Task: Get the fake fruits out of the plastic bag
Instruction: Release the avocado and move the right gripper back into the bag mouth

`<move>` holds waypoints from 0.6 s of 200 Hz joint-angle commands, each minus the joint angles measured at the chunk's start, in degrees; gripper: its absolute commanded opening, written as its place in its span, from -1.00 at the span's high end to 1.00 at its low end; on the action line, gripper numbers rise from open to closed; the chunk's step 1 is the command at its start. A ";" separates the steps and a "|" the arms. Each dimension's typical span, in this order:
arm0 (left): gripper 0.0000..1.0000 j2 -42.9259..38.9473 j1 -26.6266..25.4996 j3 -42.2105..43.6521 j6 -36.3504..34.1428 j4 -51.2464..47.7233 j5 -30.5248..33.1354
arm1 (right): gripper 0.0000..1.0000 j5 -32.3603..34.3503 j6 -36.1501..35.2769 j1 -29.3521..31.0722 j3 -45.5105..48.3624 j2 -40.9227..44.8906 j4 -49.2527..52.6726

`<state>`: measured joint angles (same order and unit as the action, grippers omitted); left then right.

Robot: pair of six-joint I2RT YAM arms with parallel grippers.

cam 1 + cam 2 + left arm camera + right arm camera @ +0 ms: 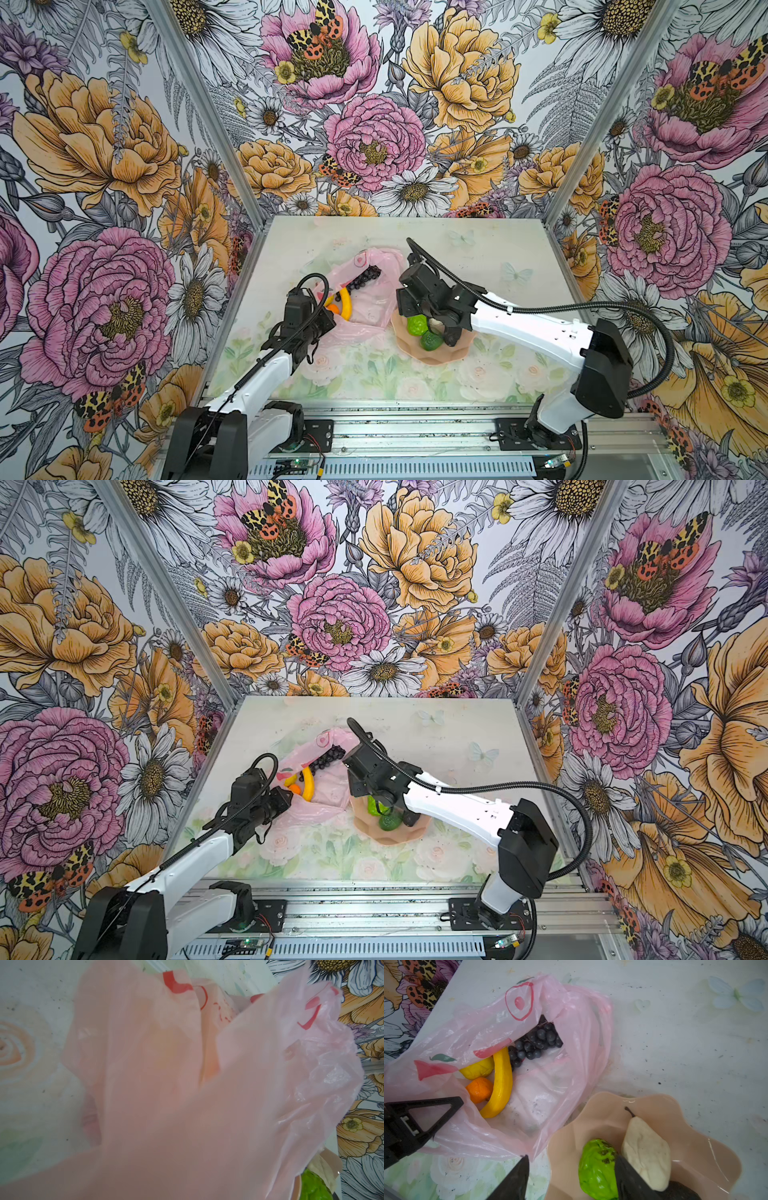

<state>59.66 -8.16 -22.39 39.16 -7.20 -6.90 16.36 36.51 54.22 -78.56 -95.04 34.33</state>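
The left gripper [325,322] had its fingers clamped on the rim of the plastic bag [548,1095]. The right gripper [572,1159], fingers apart over the dish [604,1103], had the banana [502,1084] off to its left, whose long axis crossed their closing line.

Jaws of left gripper [326,321] pinched together, jaws of right gripper [572,1157] apart.

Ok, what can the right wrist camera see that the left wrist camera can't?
Only the right wrist view looks inside the plastic bag: banana, grape bunch, lemon and orange. Only the left wrist view shows a yellow buttercup on the wallpaper. Both show the plastic bag itself and the green fruit.
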 commanded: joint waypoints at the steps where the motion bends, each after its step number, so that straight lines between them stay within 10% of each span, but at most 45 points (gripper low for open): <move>1: 0.63 -3.44 0.89 1.31 3.06 -4.35 -0.77 | -0.33 -2.72 -2.82 2.57 -6.86 -8.17 -2.27; 120: -0.04 -11.35 9.39 1.87 3.07 -8.01 -6.00 | -0.29 -8.81 -4.28 8.05 -21.20 -31.92 -3.19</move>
<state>47.75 0.21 -17.93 43.62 -16.12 -9.87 8.84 32.91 61.56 -98.24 -124.90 32.23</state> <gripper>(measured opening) 0.488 0.648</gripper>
